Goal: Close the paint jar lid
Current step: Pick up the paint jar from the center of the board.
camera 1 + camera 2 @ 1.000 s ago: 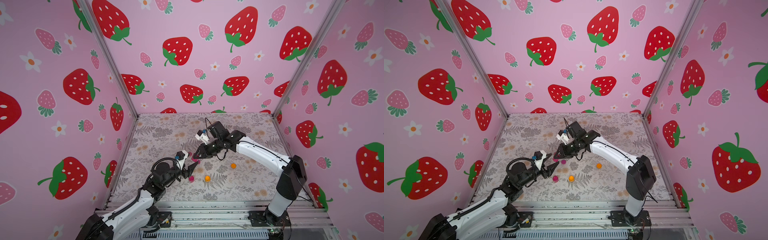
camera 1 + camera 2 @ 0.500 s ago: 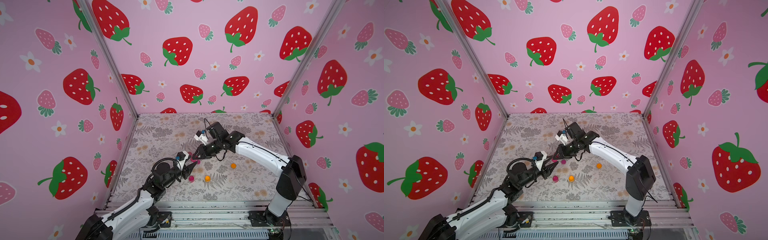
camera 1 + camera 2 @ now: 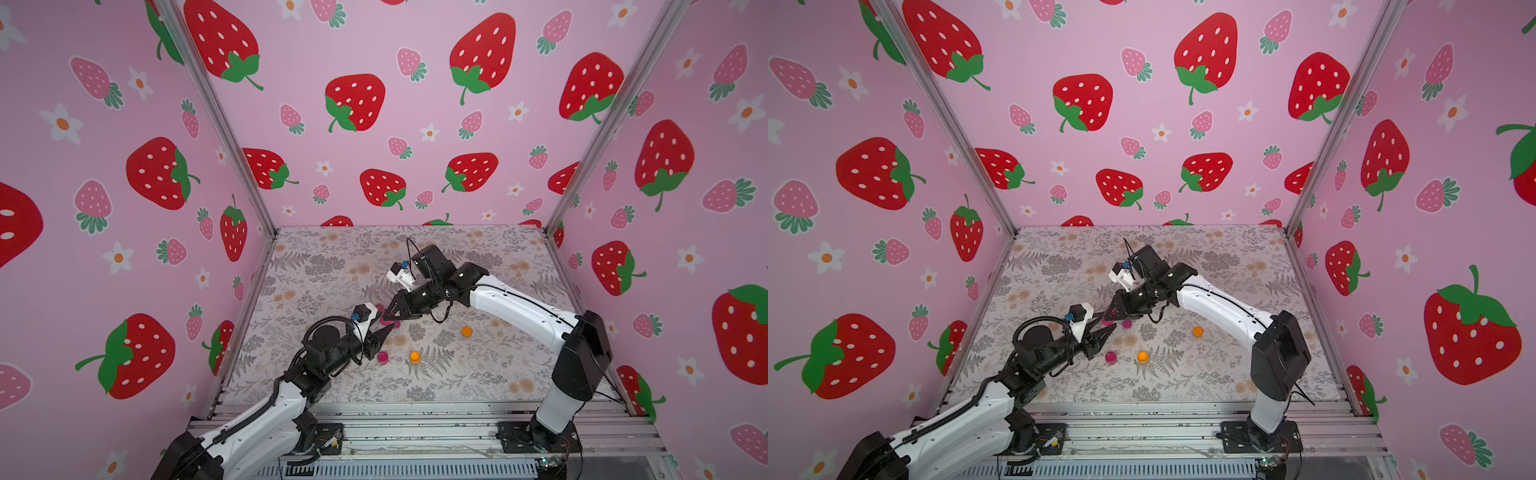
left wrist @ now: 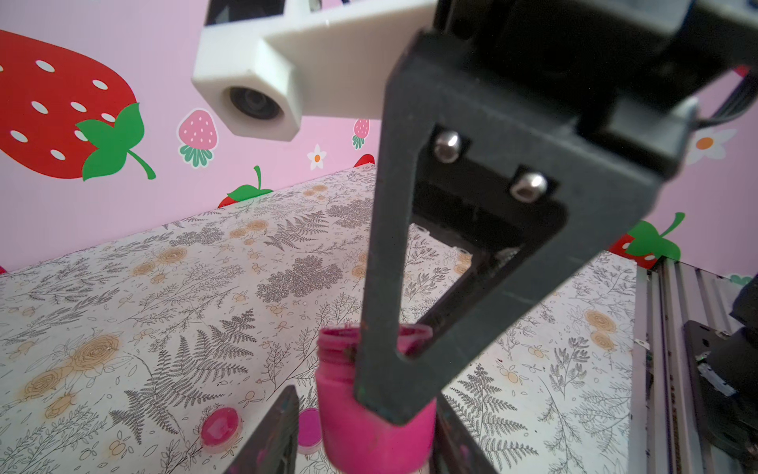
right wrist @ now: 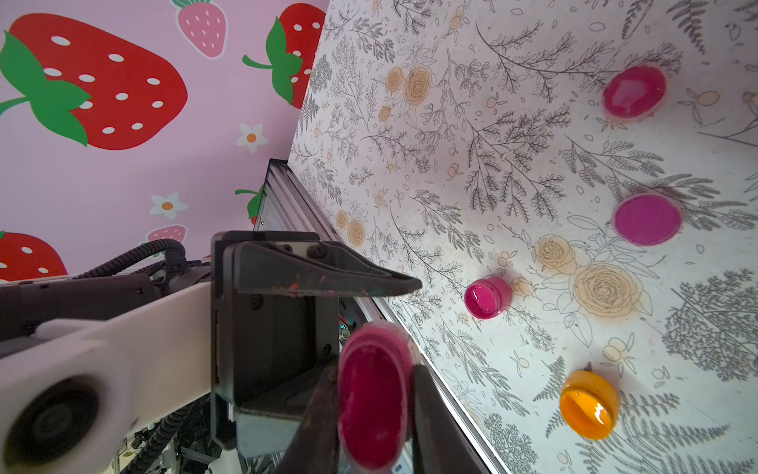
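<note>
In the left wrist view the paint jar (image 4: 369, 435), a small magenta pot with a bare threaded neck (image 4: 338, 353), stands between the fingers of my left gripper (image 4: 368, 396), which is part open around it. My right gripper (image 5: 373, 369) is shut on the jar (image 5: 375, 406), with its paint-stained inside showing. The right fingers grip the jar's sides. In both top views the left gripper (image 3: 388, 329) (image 3: 1111, 328) and the right gripper (image 3: 385, 317) (image 3: 1106, 318) meet tip to tip at the middle of the mat, hiding the jar.
An open magenta pot (image 3: 382, 357) and an orange pot (image 3: 414, 356) stand on the floral mat just in front of the grippers, a flat orange lid (image 3: 466, 331) further right. Two loose pink caps (image 5: 633, 92) (image 5: 647, 219) lie flat nearby. A metal rail (image 3: 415, 415) runs along the front edge.
The left gripper's jaws have narrowed around the jar. Both arms have barely shifted, and the right gripper still holds the jar.
</note>
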Available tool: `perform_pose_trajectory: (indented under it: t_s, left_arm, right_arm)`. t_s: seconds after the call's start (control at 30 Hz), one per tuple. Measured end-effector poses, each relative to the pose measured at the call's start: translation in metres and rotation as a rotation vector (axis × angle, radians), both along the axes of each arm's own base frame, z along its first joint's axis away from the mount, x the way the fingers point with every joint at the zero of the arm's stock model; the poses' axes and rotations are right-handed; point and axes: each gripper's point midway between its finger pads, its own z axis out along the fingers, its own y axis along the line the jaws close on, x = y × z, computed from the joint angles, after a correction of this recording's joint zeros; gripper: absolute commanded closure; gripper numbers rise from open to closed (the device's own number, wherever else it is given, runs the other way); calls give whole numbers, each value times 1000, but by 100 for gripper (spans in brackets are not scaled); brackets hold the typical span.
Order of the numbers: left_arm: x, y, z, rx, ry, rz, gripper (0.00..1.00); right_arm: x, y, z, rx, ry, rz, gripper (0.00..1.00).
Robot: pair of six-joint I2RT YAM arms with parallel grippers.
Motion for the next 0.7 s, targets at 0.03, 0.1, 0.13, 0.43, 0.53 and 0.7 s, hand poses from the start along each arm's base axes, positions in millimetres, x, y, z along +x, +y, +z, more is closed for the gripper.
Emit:
perform_pose_trajectory:
  t_s: [0.03, 0.1, 0.13, 0.43, 0.53, 0.7]
  left_arm:
    - [0, 0, 0, 1, 1, 1, 51]
    - [0, 1, 0, 1, 0, 2, 52]
    - [-1, 1, 0, 1, 1, 3, 53]
    - [-2, 0, -1, 7, 5, -2, 65]
    - [-3, 1, -1, 8, 7, -1, 66]
    - [-4, 2, -1, 8, 10, -1, 67]
  right_arm:
    - [0, 0, 0, 0, 0, 1, 76]
    - [-1, 0, 0, 0, 0, 2, 76]
    - [-1, 1, 0, 0, -1, 3, 76]
    - [-2, 2, -3, -1, -5, 7, 78]
    - [-3, 2, -4, -2, -8, 10, 77]
    - [-4, 3, -4, -6, -14, 13, 70]
